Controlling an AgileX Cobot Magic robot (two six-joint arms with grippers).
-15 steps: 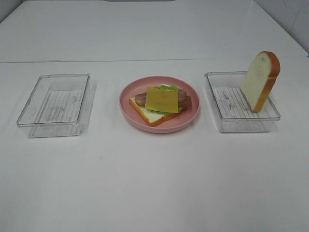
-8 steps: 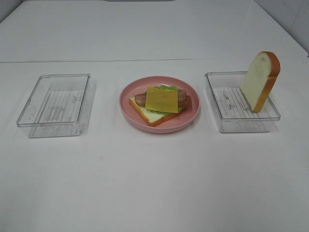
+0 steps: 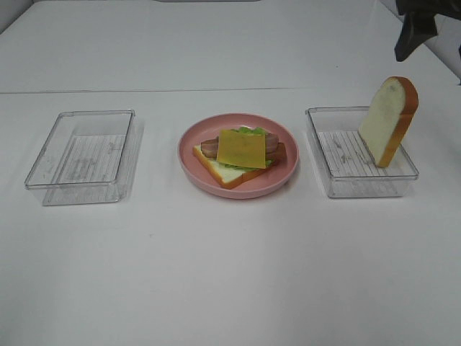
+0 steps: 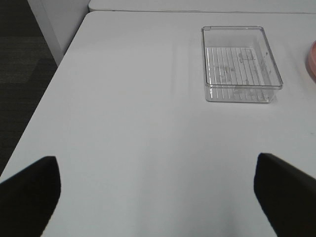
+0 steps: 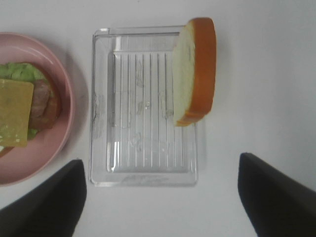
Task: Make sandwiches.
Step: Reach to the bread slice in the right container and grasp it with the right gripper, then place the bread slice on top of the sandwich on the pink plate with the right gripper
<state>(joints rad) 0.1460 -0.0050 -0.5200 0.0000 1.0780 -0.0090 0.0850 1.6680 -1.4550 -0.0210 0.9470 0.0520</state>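
Observation:
The sandwich is a partial stack (image 3: 240,155) on a pink plate (image 3: 281,176): one bread slice below, then green lettuce, brown bacon, and yellow cheese on top. It also shows in the right wrist view (image 5: 19,116). A second bread slice (image 3: 389,121) stands on edge, leaning on the rim of the right clear tray (image 3: 346,184). It also shows in the right wrist view (image 5: 196,71). My right gripper (image 5: 160,165) is open and empty above that tray; it shows as a dark shape (image 3: 413,32) at the far right. My left gripper (image 4: 155,163) is open and empty, well apart from the left tray.
An empty clear tray (image 3: 43,169) sits on the left of the white table and also shows in the left wrist view (image 4: 241,94). The table's left edge (image 4: 54,79) drops to a dark floor. A seam crosses the table behind the trays.
My right arm has come into the exterior view at the top right corner. The plate, the trays and the bread have not moved.

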